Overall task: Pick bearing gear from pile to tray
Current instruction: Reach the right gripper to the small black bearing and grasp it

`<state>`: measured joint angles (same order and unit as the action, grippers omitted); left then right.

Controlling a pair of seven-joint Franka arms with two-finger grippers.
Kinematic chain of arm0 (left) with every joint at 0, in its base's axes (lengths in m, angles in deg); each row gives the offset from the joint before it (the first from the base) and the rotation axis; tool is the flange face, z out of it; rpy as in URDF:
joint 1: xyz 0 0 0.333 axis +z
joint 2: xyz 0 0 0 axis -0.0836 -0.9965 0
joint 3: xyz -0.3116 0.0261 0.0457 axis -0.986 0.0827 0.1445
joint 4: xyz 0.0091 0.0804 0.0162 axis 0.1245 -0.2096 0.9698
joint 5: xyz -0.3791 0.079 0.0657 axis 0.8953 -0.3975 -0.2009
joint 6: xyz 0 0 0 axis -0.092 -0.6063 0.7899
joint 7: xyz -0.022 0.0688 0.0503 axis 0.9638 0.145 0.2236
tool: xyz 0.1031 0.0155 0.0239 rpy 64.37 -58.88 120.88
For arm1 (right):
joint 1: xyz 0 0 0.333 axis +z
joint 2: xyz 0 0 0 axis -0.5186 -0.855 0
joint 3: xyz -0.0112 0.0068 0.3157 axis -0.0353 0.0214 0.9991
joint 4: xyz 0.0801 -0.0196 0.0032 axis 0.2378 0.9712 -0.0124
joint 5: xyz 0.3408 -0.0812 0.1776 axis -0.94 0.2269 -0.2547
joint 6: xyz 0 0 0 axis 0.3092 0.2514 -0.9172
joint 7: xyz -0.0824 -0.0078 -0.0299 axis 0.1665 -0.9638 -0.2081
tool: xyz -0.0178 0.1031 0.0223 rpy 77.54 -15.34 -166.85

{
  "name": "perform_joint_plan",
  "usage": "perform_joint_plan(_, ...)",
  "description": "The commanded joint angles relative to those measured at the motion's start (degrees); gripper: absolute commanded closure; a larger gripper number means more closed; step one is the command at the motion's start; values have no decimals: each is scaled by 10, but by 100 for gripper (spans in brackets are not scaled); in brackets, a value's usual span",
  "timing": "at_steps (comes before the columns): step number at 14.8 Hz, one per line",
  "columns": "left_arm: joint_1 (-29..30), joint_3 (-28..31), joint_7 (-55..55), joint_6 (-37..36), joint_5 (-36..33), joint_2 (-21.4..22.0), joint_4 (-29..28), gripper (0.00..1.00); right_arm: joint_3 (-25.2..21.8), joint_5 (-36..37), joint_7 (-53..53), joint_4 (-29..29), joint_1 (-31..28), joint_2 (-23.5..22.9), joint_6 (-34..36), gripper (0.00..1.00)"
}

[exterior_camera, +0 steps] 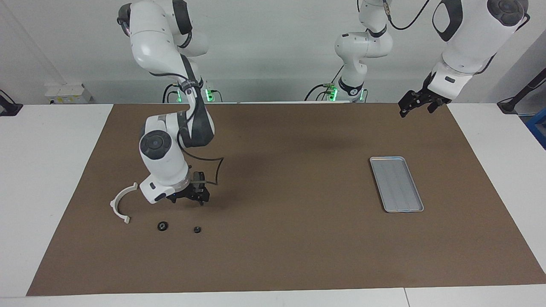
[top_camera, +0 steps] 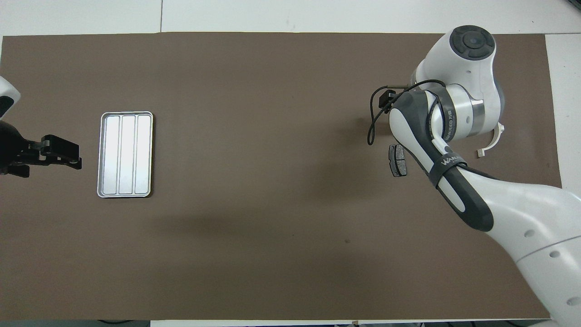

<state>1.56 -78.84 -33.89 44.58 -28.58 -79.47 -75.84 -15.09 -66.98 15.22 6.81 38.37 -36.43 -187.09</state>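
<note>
The pile lies at the right arm's end of the mat. It holds a white half-ring bracket [exterior_camera: 120, 203] [top_camera: 495, 137], a dark brake pad [top_camera: 397, 160] and two small black round pieces [exterior_camera: 162, 226] [exterior_camera: 197, 229]. Which round piece is the bearing gear I cannot tell. My right gripper [exterior_camera: 190, 199] hangs low and open beside the bracket, with nothing seen between its fingers; its arm hides it from overhead. The silver tray [exterior_camera: 396, 184] [top_camera: 125, 154] lies bare at the left arm's end. My left gripper [exterior_camera: 416, 103] [top_camera: 63, 153] waits open, raised beside the tray.
A brown mat [exterior_camera: 281, 238] covers most of the white table. A black cable [exterior_camera: 215, 170] loops off the right arm's wrist. The right arm's forearm [top_camera: 435, 150] covers part of the pile from overhead.
</note>
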Motion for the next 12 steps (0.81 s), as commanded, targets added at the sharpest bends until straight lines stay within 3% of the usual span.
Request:
perform_joint_plan(1, 7, -4, 1, -9, 7, 7, -1, 0, 0, 21, -67, -75, 13, -65, 1, 0)
perform_joint_plan(5, 7, -4, 1, -9, 7, 7, -1, 0, -2, 33, -78, -121, 14, -102, -11, 0)
perform_joint_plan(12, 7, -4, 1, -9, 7, 7, -1, 0, -1, 46, -114, -118, 13, -117, -25, 3)
